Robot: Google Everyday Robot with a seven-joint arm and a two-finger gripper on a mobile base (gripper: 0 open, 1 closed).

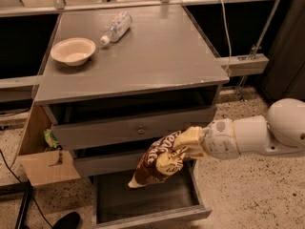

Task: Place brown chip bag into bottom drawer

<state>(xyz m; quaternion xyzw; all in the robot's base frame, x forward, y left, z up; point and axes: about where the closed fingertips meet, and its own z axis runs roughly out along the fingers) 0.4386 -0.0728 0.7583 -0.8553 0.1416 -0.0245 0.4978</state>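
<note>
The brown chip bag [153,162] hangs tilted in front of the middle drawer, its lower end over the open bottom drawer [152,217]. My gripper [187,146] comes in from the right on a white arm and is shut on the bag's upper end. The drawer is pulled out, and its dark wood-grain floor shows under the bag. The bag hangs above the drawer and does not touch the floor.
A pale bowl [73,50] and a lying plastic bottle [114,27] are on the grey cabinet top [157,66]. The two upper drawers [138,128] stand slightly out. A cardboard box [45,163] with a green packet [50,139] sits at the left.
</note>
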